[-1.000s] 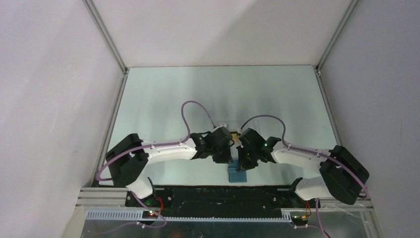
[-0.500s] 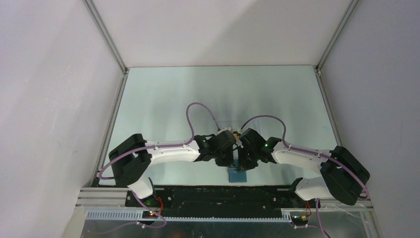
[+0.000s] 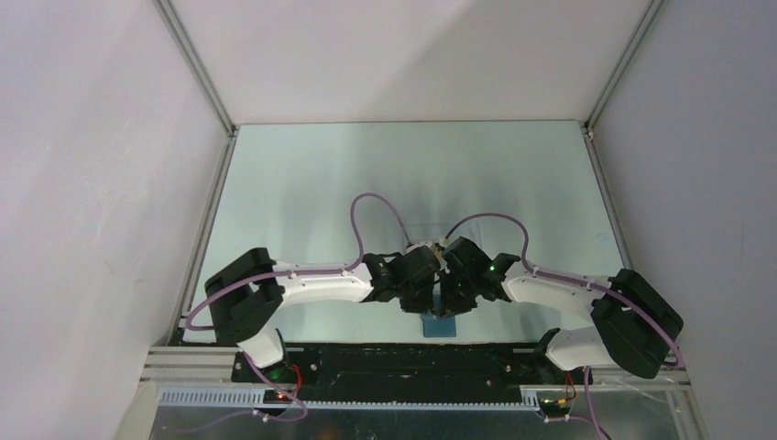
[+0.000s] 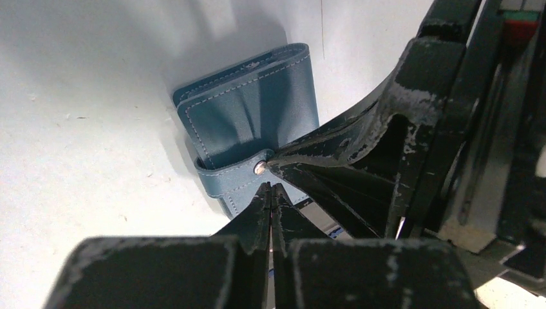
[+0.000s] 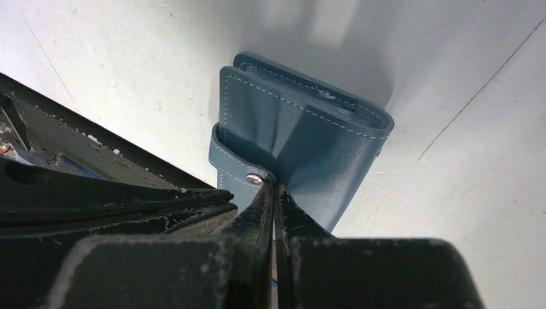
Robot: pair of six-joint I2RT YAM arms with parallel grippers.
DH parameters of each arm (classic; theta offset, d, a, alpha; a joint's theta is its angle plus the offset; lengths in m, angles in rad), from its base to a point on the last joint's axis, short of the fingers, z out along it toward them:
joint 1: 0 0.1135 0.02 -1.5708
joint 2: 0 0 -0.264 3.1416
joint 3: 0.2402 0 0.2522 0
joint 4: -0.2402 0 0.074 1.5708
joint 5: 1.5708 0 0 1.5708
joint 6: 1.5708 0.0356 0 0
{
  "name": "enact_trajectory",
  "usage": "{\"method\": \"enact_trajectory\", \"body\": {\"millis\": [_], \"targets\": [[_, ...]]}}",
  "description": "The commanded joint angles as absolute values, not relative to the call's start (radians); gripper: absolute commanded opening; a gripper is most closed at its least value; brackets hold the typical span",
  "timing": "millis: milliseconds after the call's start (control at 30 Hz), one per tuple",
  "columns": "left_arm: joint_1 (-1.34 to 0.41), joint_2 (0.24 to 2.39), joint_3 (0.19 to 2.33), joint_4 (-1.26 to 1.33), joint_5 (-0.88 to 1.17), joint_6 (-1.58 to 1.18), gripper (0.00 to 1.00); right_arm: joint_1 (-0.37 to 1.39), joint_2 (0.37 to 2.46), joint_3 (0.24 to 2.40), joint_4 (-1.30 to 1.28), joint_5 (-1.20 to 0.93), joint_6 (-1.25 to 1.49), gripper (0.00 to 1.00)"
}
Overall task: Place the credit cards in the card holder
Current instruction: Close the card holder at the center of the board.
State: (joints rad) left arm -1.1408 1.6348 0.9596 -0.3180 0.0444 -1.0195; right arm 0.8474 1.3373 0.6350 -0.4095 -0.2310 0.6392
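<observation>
The blue card holder (image 4: pixel 254 112) lies folded on the table, its clasp tab (image 4: pixel 235 177) wrapped round one edge and fixed by a metal snap. In the top view only its near end (image 3: pixel 438 324) shows below the two wrists. My left gripper (image 4: pixel 272 187) is shut, its tips touching the tab just below the snap; nothing shows between them. My right gripper (image 5: pixel 275 188) is shut too, its tips pressed into the holder's cover (image 5: pixel 309 138) beside the snap, which creases there. The two grippers meet tip to tip. The credit cards are hidden.
A faint clear rectangular outline (image 3: pixel 418 226) lies on the pale green table (image 3: pixel 302 183) just behind the grippers. White walls with metal corner posts (image 3: pixel 197 69) close in the table on three sides. The arm bases (image 3: pixel 266 353) stand at the near edge.
My left arm has slid right until its gripper meets the right one over the holder, and its jaws have closed. The right arm has stayed put.
</observation>
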Motion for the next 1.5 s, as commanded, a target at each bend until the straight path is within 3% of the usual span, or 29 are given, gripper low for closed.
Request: {"method": "enact_trajectory", "body": {"millis": [0,1467], "targets": [[-1.154,1.646,0.993,-0.317,0.053,-1.005,0.0,0.841,1.349,0.624,-0.384,-0.227,0.645,0.0],[-1.074,1.816,0.871,-0.319,0.073,-1.161,0.0,0.821,1.443,0.624,-0.355,-0.232,0.638,0.0]]}}
